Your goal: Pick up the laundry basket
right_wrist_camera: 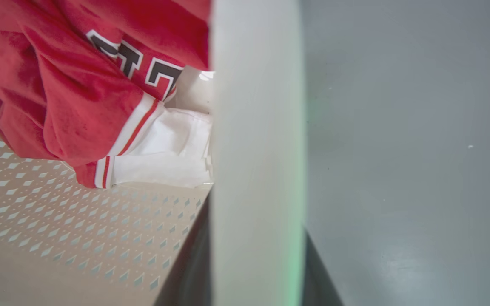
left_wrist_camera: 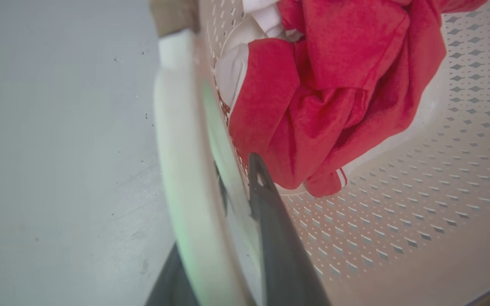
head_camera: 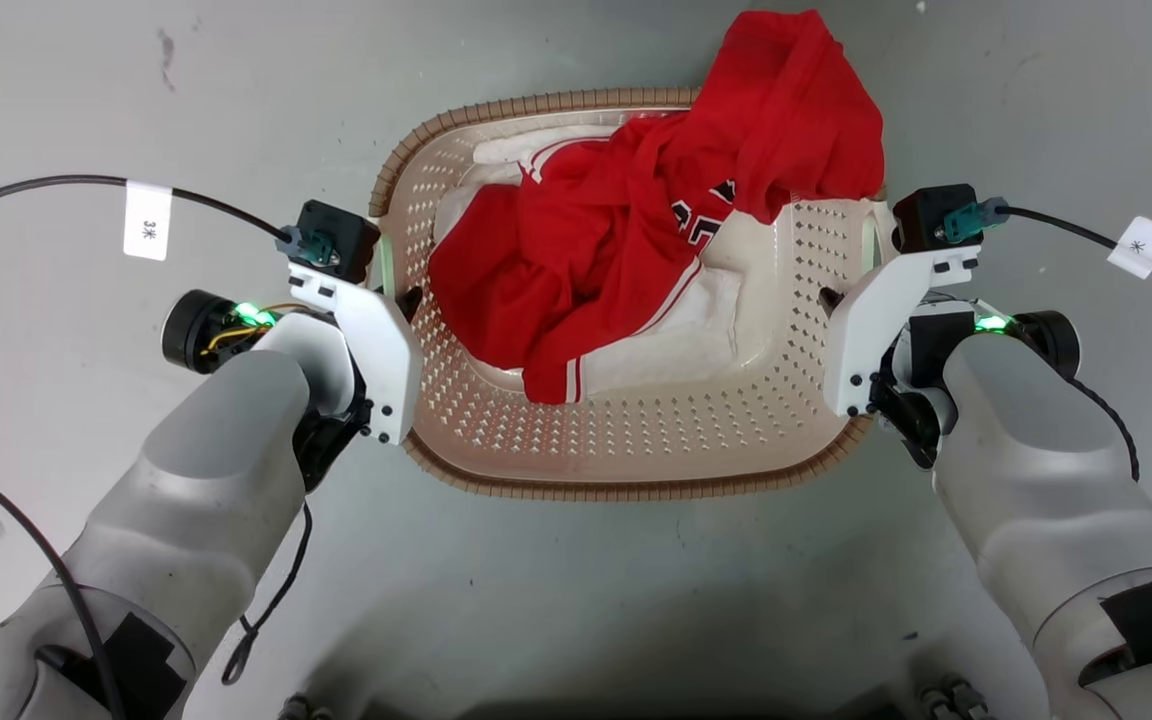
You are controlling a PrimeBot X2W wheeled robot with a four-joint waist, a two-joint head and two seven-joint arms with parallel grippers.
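The laundry basket (head_camera: 636, 488), cream perforated plastic with a brown woven-look rim, sits on the grey floor between my two arms. A red jersey (head_camera: 636, 230) lies in it over white cloth (head_camera: 701, 325) and spills over the far right rim. My left gripper (head_camera: 406, 300) is at the basket's left side. In the left wrist view its dark fingers (left_wrist_camera: 274, 238) straddle the white loop handle (left_wrist_camera: 177, 148), closed against it. My right gripper (head_camera: 831, 298) is at the right side, its fingers (right_wrist_camera: 185, 276) either side of the white handle (right_wrist_camera: 255, 127).
Bare grey floor (head_camera: 576, 600) surrounds the basket on all sides. Black cables with white tags (head_camera: 147, 221) arc out from both wrists, and one cable loops down beside my left forearm (head_camera: 266, 610). My base shows at the bottom edge.
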